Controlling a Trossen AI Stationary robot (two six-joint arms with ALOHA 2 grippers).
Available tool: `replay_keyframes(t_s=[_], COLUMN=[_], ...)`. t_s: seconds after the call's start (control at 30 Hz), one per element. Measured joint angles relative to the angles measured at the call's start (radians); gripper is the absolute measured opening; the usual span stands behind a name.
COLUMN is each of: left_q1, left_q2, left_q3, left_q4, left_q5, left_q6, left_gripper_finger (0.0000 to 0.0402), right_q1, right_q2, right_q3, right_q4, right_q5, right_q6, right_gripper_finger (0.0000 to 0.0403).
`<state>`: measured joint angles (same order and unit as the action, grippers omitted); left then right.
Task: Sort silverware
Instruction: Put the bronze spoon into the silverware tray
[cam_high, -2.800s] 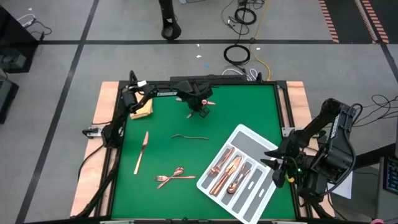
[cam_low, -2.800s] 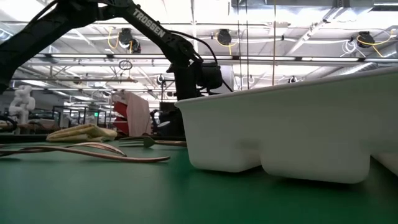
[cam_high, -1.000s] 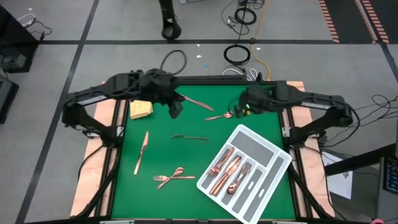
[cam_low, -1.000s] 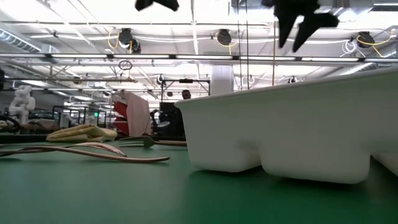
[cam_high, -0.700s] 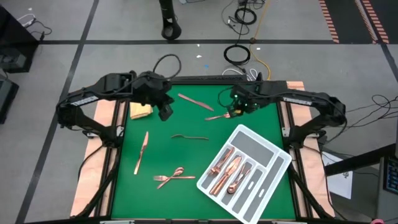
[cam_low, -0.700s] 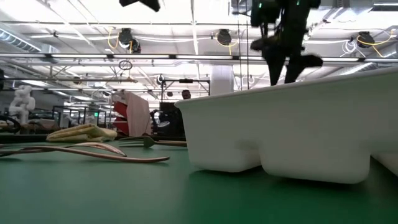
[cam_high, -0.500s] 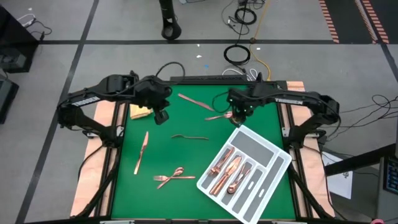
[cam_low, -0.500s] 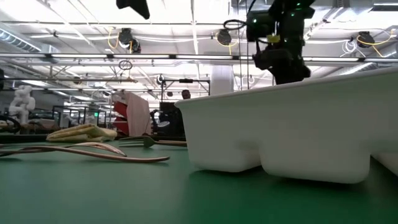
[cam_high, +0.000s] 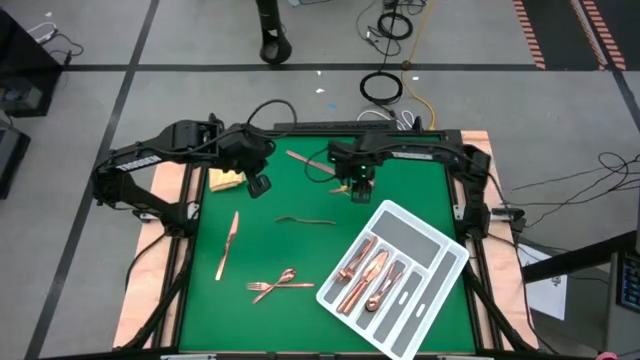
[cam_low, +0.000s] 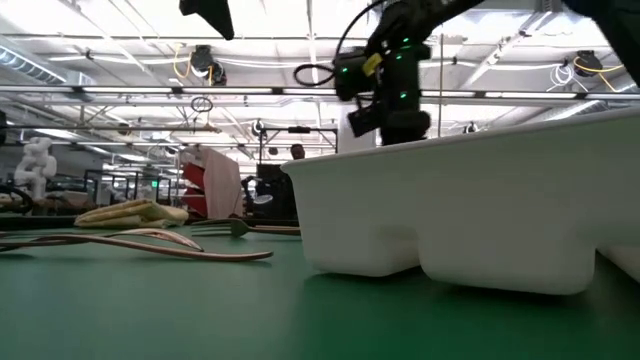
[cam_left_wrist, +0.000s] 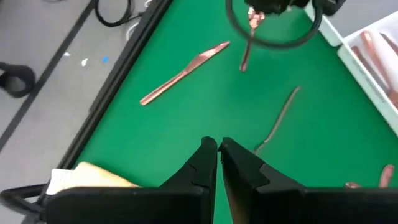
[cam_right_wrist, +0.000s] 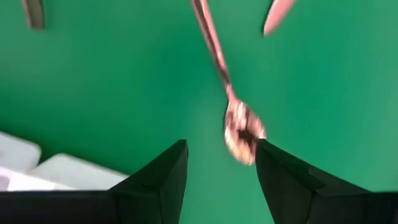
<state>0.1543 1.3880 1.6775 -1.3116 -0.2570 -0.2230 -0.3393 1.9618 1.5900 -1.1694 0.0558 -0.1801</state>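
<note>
Just ahead of the open right pincer lies a spoon.

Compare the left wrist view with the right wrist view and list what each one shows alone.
Only the left wrist view shows the knife whole, the bent fork, the yellow cloth, the floor beyond the table, and the shut left tool. Only the right wrist view shows the open right tool close above the spoon. Both share that spoon, the green mat and an edge of the white tray.
</note>
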Motion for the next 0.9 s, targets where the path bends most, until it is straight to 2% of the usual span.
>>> replay_keyframes(t_s=[0.17, 0.4, 0.9], left_q1=[0.0, 0.0, 0.0], left_q2=[0.0, 0.0, 0.0], left_q3=[0.0, 0.0, 0.0], left_q4=[-0.025, -0.035, -0.033], left_q5=[-0.031, -0.064, -0.089], left_q6=[0.0, 0.001, 0.025], left_gripper_finger=[0.0031, 0.0031, 0.0031], right_q1=[0.001, 0.0, -0.035], right_q2=[0.106, 0.203, 0.247], right_q3=[0.099, 0.153, 0.152], right_q4=[-0.004, -0.008, 0.087], right_q5=[0.0, -0.005, -0.011], right_q6=[-0.067, -0.097, -0.124], right_gripper_finger=[0.0178, 0.0178, 0.0178])
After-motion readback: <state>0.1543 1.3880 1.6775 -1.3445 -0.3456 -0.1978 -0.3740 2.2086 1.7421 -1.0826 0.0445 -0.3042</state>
